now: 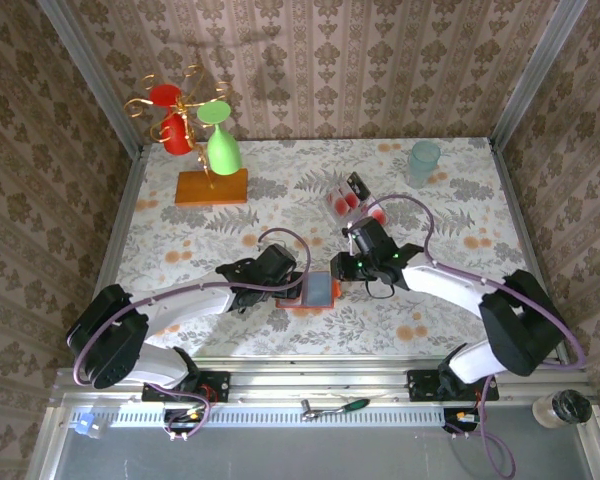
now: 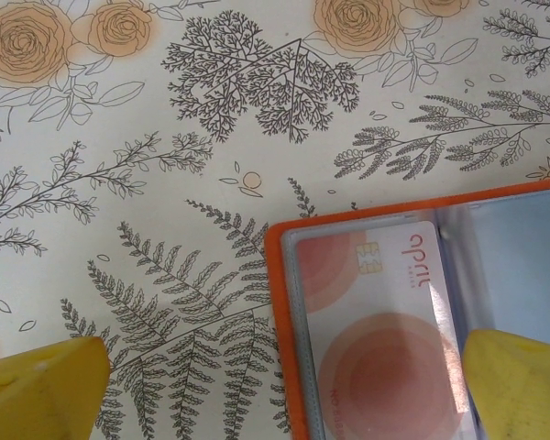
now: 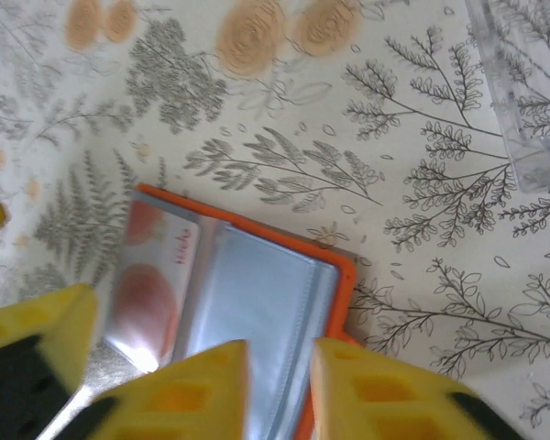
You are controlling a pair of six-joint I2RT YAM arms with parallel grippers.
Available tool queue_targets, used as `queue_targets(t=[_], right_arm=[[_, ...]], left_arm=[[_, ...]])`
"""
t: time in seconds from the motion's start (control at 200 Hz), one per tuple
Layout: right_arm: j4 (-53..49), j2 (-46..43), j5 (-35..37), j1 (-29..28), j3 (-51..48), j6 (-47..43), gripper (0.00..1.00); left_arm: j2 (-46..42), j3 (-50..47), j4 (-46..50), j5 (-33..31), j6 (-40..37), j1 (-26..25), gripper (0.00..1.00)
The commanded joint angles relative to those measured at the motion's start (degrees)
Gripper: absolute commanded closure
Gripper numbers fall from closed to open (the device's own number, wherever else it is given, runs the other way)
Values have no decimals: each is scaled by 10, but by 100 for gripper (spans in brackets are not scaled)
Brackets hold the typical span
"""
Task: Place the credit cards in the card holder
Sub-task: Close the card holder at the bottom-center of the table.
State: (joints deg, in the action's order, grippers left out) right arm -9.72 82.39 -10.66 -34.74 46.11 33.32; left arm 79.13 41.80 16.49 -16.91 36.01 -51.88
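My right gripper point(image 3: 280, 376) sits nearly closed over the open card holder point(image 3: 257, 293) edge; I can't tell if it's pinching. My left gripper point(image 2: 275, 394) is spread wide. The holder lies flat between both, with a pink credit card point(image 2: 376, 321) in its pocket.

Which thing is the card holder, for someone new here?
On the floral table, look at the middle of the near edge. The card holder lies open there: a small orange-rimmed wallet with grey sleeves, one holding a pink card. The orange block far left is larger and bears a wire stand.
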Motion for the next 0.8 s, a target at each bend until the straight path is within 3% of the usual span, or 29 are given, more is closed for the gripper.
queue_targets(t=[0.0, 0.15, 0.345, 0.64, 0.795], right_arm=[[-40, -22, 0, 1, -7, 0, 59], [-32, -22, 11, -1, -39, 11, 45], [-13, 2, 10, -8, -51, 17, 44], [17, 61, 17, -8, -47, 14, 53], [23, 73, 20, -8, -46, 15, 72]], left_arm=[[-6, 8, -11, 16, -11, 12, 0], [-13, -13, -57, 53, -14, 28, 0], [-21, -39, -102, 99, -12, 45, 0], [-18, -58, -126, 119, -9, 49, 0], [-10, -65, -136, 127, -5, 50, 0]])
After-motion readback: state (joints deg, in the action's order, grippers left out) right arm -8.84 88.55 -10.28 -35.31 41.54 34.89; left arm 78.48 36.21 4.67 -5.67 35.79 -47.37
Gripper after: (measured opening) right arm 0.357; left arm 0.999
